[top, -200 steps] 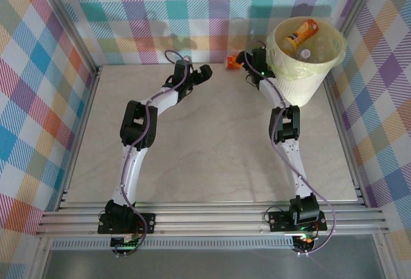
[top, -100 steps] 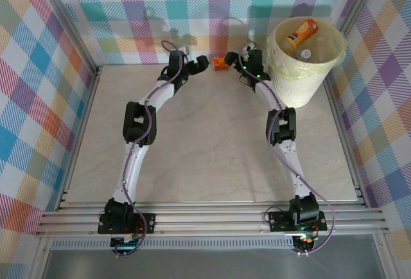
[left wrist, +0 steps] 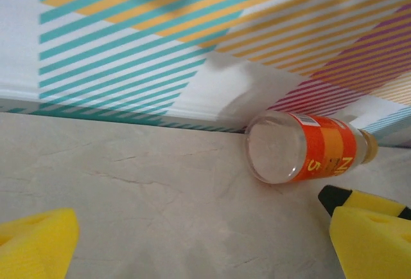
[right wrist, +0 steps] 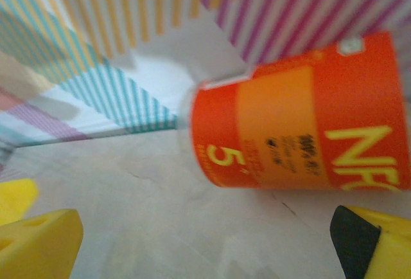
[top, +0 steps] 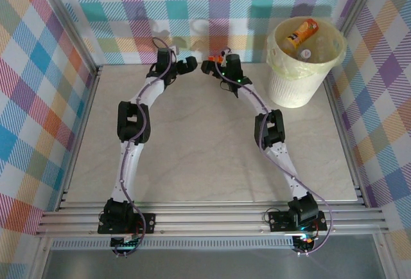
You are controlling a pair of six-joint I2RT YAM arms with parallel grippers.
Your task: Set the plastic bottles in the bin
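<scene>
One of the plastic bottles (left wrist: 321, 152), clear with an orange label, lies on its side against the back wall. In the top view this bottle (top: 214, 60) is just beyond my right gripper (top: 207, 67), and my left gripper (top: 191, 65) is a little to its left. The left gripper (left wrist: 205, 247) stands open and empty, with the bottle ahead to its right. My right gripper (right wrist: 205, 247) is open too, the bottle (right wrist: 302, 125) close ahead and right of its gap. The bin (top: 290, 86) stands at the back right, holding an orange bottle (top: 300, 33) and a clear one (top: 304, 53).
The plaid back wall (top: 212, 9) rises right behind the bottle and both grippers. The two grippers face each other only a small gap apart. Metal frame rails (top: 83, 118) edge the beige table (top: 205, 157).
The right gripper has swung left from beside the bin along the back wall. The orange bottle now lies further left. The left gripper has drawn left and back toward the wall.
</scene>
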